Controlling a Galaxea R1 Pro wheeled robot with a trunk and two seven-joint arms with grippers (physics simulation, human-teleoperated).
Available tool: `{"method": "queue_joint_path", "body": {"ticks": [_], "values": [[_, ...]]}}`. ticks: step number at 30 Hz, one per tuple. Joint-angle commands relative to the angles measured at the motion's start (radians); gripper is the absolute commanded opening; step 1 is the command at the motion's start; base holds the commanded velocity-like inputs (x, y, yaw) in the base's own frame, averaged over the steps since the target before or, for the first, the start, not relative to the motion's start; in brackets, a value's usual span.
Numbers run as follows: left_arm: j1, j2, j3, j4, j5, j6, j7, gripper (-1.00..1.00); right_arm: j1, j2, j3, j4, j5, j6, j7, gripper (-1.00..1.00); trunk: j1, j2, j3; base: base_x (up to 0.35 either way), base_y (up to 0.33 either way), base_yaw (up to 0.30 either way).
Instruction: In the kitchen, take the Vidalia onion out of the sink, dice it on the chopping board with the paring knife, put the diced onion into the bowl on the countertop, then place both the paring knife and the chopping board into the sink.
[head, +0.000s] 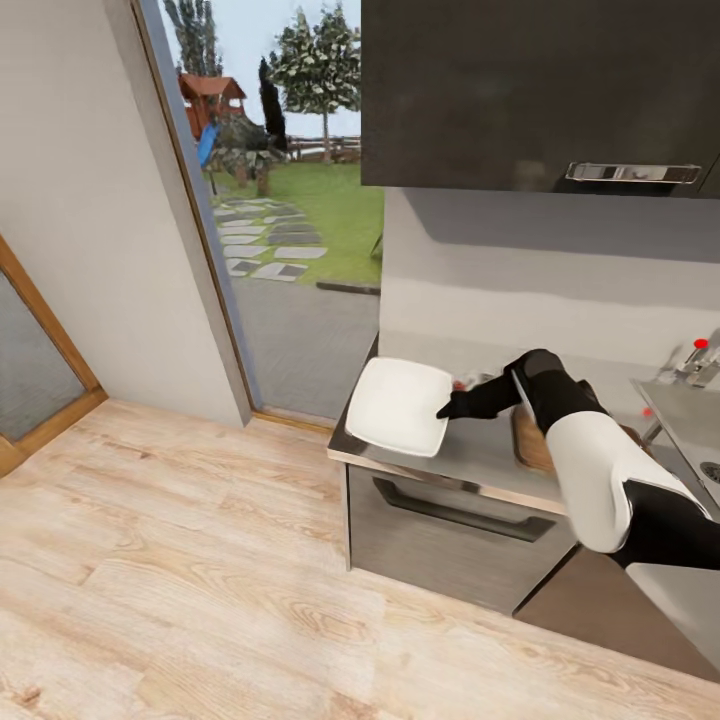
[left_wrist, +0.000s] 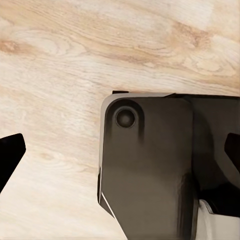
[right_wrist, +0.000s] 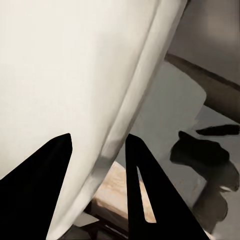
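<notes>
Bowl (head: 398, 405) rim between right fingers (right_wrist: 150, 200), overhanging countertop (head: 480, 455) edge.

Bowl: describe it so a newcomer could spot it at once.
Find the grey countertop under the dark wall cabinet, beside the glass door. At its end nearest the door sits the bowl, its rim between the right gripper's fingers. It is the white, squarish, rounded-cornered dish; the neighbouring chopping board is brown wood.

The right arm (head: 600, 470) hides most of the chopping board (head: 527, 440).
</notes>
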Motion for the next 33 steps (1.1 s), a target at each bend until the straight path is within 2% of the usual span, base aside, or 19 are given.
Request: {"method": "queue_joint_path", "body": {"ticks": [1, 9, 19, 33], "values": [[0.000, 0.000, 0.000, -0.001, 0.002, -0.001, -0.001, 1.00, -0.001, -0.005, -0.008, 0.001, -0.002, 0.006, 0.012, -1.00, 0.001, -0.002, -0.002, 0.000, 0.000, 0.000], [0.000, 0.000, 0.000, -0.001, 0.002, -0.001, -0.001, 1.00, -0.001, -0.020, -0.007, 0.034, -0.020, 0.005, 0.016, -1.00, 0.001, -0.002, -0.002, 0.000, 0.000, 0.000], [0.000, 0.000, 0.000, -0.002, 0.002, -0.001, -0.001, 1.00, -0.001, -0.019, -0.005, 0.053, -0.024, 0.006, 0.016, -1.00, 0.001, -0.002, -0.002, 0.003, 0.000, 0.000], [0.000, 0.000, 0.000, 0.000, 0.002, -0.001, -0.001, 1.00, -0.001, -0.019, -0.003, 0.071, -0.024, 0.007, 0.014, -1.00, 0.001, -0.002, -0.002, 0.149, -0.037, 0.000]]}}
